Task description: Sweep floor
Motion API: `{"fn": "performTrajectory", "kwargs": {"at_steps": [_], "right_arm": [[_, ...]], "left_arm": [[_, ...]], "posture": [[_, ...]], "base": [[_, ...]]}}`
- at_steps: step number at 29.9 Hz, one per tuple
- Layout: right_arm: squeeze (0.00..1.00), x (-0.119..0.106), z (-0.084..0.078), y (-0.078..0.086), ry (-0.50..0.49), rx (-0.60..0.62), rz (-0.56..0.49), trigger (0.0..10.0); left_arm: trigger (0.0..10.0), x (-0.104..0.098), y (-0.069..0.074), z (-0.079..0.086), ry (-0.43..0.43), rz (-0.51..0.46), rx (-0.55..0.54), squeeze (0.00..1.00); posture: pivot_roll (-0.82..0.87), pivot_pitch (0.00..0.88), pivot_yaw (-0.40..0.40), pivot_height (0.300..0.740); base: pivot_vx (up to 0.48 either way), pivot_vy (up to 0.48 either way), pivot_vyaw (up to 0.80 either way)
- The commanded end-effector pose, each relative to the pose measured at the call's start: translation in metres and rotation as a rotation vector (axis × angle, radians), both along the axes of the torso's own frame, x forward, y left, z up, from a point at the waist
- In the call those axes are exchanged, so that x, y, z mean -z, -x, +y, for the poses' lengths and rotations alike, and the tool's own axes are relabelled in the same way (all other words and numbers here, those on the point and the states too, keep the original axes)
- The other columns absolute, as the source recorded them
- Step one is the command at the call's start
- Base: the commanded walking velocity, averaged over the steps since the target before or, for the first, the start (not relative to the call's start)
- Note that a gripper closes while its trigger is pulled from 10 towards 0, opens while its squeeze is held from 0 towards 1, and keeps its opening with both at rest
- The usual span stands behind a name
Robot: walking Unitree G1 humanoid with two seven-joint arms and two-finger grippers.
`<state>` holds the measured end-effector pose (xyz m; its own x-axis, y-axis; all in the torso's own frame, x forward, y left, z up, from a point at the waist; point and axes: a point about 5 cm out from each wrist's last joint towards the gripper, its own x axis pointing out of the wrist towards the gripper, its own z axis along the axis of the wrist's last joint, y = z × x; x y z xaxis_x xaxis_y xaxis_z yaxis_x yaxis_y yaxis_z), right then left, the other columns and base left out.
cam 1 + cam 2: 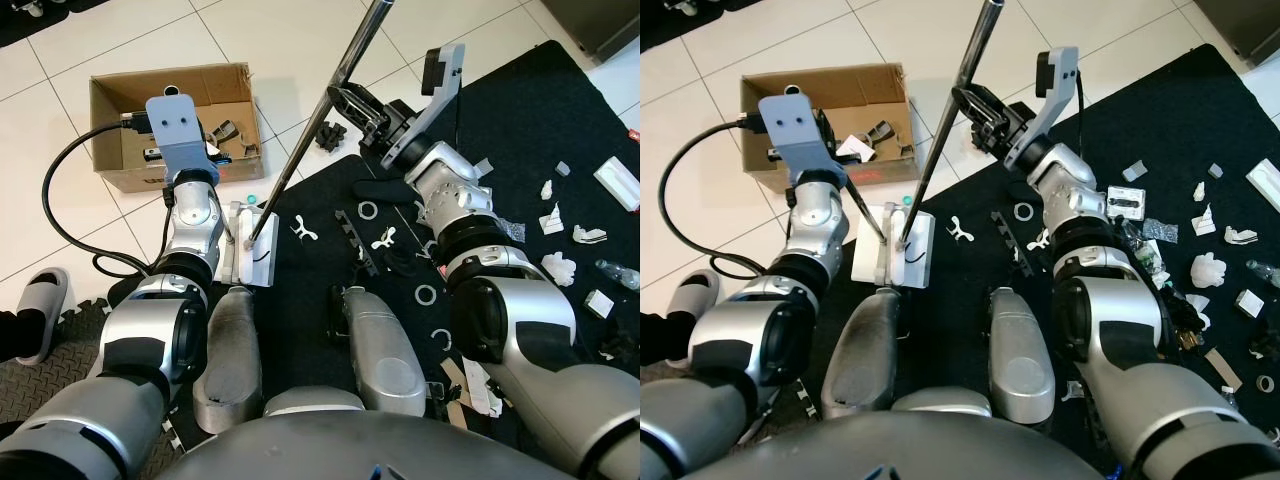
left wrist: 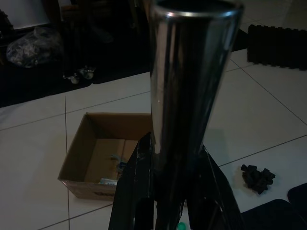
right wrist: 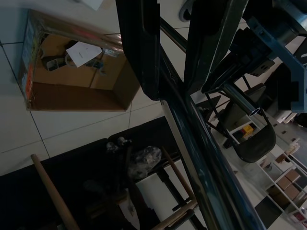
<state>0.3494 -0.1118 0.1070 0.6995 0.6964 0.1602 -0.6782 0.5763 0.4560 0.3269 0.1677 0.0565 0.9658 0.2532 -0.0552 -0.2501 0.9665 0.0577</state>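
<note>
A straight, polished metal broom handle (image 1: 310, 130) slants across the scene, its low end meeting a white dustpan-like head (image 1: 255, 245) at the near edge of the black mat (image 1: 520, 130), its open tubular top pointing up and away over the white tiled floor (image 1: 60, 40). The left gripper (image 2: 165, 191) is clamped around the dustpan's own handle, a black finger on either side. Higher up, the right gripper (image 1: 352, 104) closes its fingers on the broom handle. Small white rings and plastic scraps (image 1: 560, 225) litter the mat's right side. Beyond, near the mat's far left corner, an open cardboard box (image 1: 115, 170) holds oddments, and a grey slipper (image 1: 45, 310) lies at left.
</note>
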Motion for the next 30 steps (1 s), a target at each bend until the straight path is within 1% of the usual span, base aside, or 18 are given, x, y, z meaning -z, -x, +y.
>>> {"fn": "performTrajectory", "kwargs": {"at_steps": [1,3,4,5,7,10,11,12,13,19,22,23,25,26,28,30], "right_arm": [[0.0,-0.006,0.0,-0.002,-0.006,0.002,-0.03,10.0],[0.0,-0.007,0.0,-0.003,0.011,0.008,-0.043,10.0],[0.0,-0.003,0.002,-0.002,0.144,0.038,-0.07,10.0],[0.0,-0.003,0.002,-0.002,0.144,0.038,-0.07,10.0],[0.0,0.008,0.002,0.001,0.369,0.072,-0.125,10.0],[0.0,0.008,0.001,0.001,0.382,0.073,-0.127,10.0],[0.0,0.009,-0.001,0.001,0.409,0.078,-0.135,10.0],[0.0,0.011,-0.005,0.001,0.477,0.101,-0.146,10.0],[0.0,0.011,-0.007,0.001,0.497,0.108,-0.15,10.0],[0.0,0.011,-0.01,0.001,0.48,0.121,-0.14,10.0],[0.0,0.012,-0.012,0.001,0.501,0.13,-0.148,10.0],[0.0,0.012,-0.013,0.001,0.51,0.135,-0.151,10.0],[0.0,0.017,-0.015,0.003,0.568,0.131,-0.154,10.0],[0.0,0.017,-0.015,0.003,0.568,0.131,-0.154,10.0],[0.0,0.028,-0.016,0.007,0.618,0.128,-0.131,10.0],[0.0,0.03,-0.016,0.008,0.624,0.13,-0.124,10.0]], "left_arm": [[10.0,0.028,0.017,0.005,0.0,0.149,-0.016,0.0],[10.0,0.028,0.017,0.004,0.0,0.149,-0.016,0.0],[10.0,0.029,0.017,0.005,0.0,0.149,-0.017,0.0],[10.0,0.029,0.017,0.005,0.0,0.149,-0.017,0.0],[10.0,0.029,0.018,0.005,0.0,0.15,-0.021,0.0],[10.0,0.029,0.018,0.006,-0.001,0.15,-0.021,0.0],[10.0,0.029,0.018,0.006,-0.001,0.149,-0.021,0.0],[10.0,0.029,0.018,0.005,0.0,0.149,-0.02,0.0],[10.0,0.029,0.017,0.005,0.001,0.149,-0.019,0.0],[10.0,0.028,0.017,0.003,0.003,0.147,-0.015,0.0],[10.0,0.028,0.017,0.004,0.002,0.147,-0.014,0.0],[10.0,0.028,0.017,0.004,0.001,0.147,-0.014,0.0],[10.0,0.028,0.017,0.004,-0.001,0.147,-0.015,0.0],[10.0,0.028,0.017,0.004,-0.001,0.147,-0.015,0.0],[10.0,0.028,0.017,0.005,0.0,0.146,-0.015,0.0],[10.0,0.028,0.017,0.005,0.0,0.146,-0.015,0.0]], "posture": [[-0.05,0.16,-0.034,0.74],[-0.05,0.16,-0.034,0.74],[-0.05,0.161,-0.035,0.74],[-0.05,0.161,-0.035,0.74],[-0.04,0.162,-0.036,0.74],[-0.04,0.162,-0.036,0.74],[-0.05,0.162,-0.036,0.74],[-0.05,0.161,-0.036,0.74],[-0.05,0.16,-0.036,0.74],[-0.05,0.158,-0.035,0.74],[-0.05,0.157,-0.032,0.74],[-0.05,0.157,-0.032,0.74],[-0.05,0.155,-0.032,0.74],[-0.05,0.155,-0.032,0.74],[-0.05,0.155,-0.032,0.74],[-0.05,0.155,-0.032,0.74]], "base": [[0.0,0.0,0.0],[0.0,0.0,0.0],[0.0,0.0,0.0],[0.0,0.0,0.0],[0.0,0.0,0.0],[0.0,0.0,0.0],[0.0,0.0,0.0],[0.0,0.0,0.0],[0.0,0.0,0.0],[0.0,0.0,0.0],[0.0,0.0,0.0],[0.0,0.0,0.0],[0.0,0.0,0.0],[0.0,0.0,0.0],[0.0,0.0,0.0],[0.0,0.0,0.0]]}}
